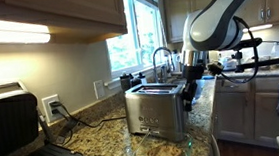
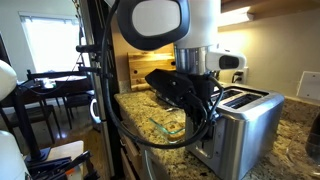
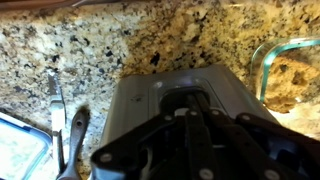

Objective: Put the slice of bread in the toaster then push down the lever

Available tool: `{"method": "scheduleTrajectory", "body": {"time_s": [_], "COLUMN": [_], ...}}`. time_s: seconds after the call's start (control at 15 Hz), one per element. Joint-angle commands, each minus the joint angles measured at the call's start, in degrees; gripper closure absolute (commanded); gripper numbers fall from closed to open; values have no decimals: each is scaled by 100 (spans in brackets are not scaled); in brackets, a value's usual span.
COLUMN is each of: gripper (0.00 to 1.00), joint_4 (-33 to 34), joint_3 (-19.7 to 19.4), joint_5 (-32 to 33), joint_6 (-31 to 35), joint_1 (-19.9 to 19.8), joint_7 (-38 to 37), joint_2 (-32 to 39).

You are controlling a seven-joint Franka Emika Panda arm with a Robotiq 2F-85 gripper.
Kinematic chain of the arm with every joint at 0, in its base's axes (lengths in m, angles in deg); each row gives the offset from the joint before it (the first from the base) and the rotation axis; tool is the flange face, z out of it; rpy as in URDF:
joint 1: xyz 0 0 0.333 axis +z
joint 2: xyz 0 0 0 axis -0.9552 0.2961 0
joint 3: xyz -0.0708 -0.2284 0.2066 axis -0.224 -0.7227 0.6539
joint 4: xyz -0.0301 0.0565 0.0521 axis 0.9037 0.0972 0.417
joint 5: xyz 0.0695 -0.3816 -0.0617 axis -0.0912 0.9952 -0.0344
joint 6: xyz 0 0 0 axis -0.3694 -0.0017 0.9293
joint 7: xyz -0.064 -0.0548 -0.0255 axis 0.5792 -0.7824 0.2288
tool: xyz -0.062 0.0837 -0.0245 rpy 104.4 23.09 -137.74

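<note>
1. Black Robotiq gripper [image 1: 190,92] on a white arm, hanging nose-down and pressed close against one end of the boxy brushed stainless-steel toaster [image 1: 154,112], in both exterior views [image 2: 198,108].
2. The fingers stand narrow, all but shut. In the wrist view the dark linkage of the gripper [image 3: 190,140] shows, and in both exterior views the tips are lost against the toaster's end.
3. Right in front of the fingers in the wrist view: the grey metal of the toaster [image 3: 150,95], filling the middle of the picture.
4. Off to the right of the fingers there: a clear glass dish [image 3: 262,80] with a tan-brown shape inside that looks like the slice of bread [image 3: 295,80], well apart from the fingers and not in their grip.
5. Same tan shape visible in the dish in an exterior view [image 1: 165,152], just in front of the toaster's face and away from the fingers at its end.
6. Under and beyond the fingers: a speckled brown granite countertop [image 3: 100,50].
7. To the left of the fingers in the wrist view: thin metal utensils [image 3: 55,110] lying flat on the stone.
8. Far from the fingers, past the toaster's other end: a black-and-silver hinged grill press [image 1: 13,123].
9. Behind the gripper in an exterior view: a pale wooden board [image 2: 140,70] against the wall.
</note>
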Motion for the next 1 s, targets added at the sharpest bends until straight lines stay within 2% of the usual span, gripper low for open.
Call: {"method": "scheduleTrajectory", "body": {"time_s": [0.0, 0.47, 0.93], "gripper": [97, 97, 97], "joint_4": [206, 461, 828], "joint_3": [47, 243, 375], "joint_5": [-144, -244, -254], "joint_6": [407, 818, 909], "joint_1": [84, 80, 45], "joint_7": [-186, -312, -447], "joint_2": [547, 1176, 1607]}}
